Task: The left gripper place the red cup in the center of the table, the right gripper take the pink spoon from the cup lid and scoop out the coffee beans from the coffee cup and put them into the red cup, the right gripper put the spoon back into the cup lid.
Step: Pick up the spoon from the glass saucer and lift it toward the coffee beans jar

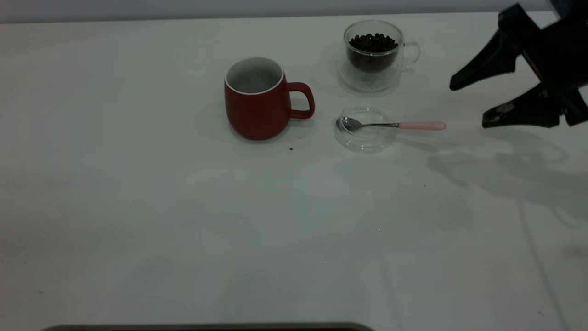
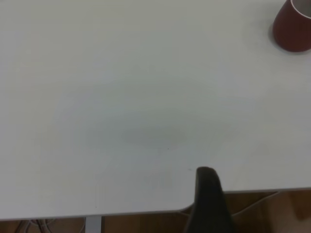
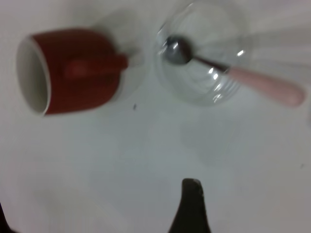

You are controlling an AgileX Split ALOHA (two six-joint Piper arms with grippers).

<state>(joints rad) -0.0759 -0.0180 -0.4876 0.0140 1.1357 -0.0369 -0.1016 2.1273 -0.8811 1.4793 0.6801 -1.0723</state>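
On the white desk (image 1: 138,207), nearest the camera lies the clear cup lid (image 1: 365,128), the pink spoon (image 1: 395,124) resting across it with its bowl inside and its handle jutting toward the right claw (image 1: 473,103). That claw hangs above the desk, fingers apart, holding nothing. The red cup (image 1: 257,99) stands upright left of the lid. Farthest back stands the glass coffee cup (image 1: 374,55), full of beans. The left claw is apart.
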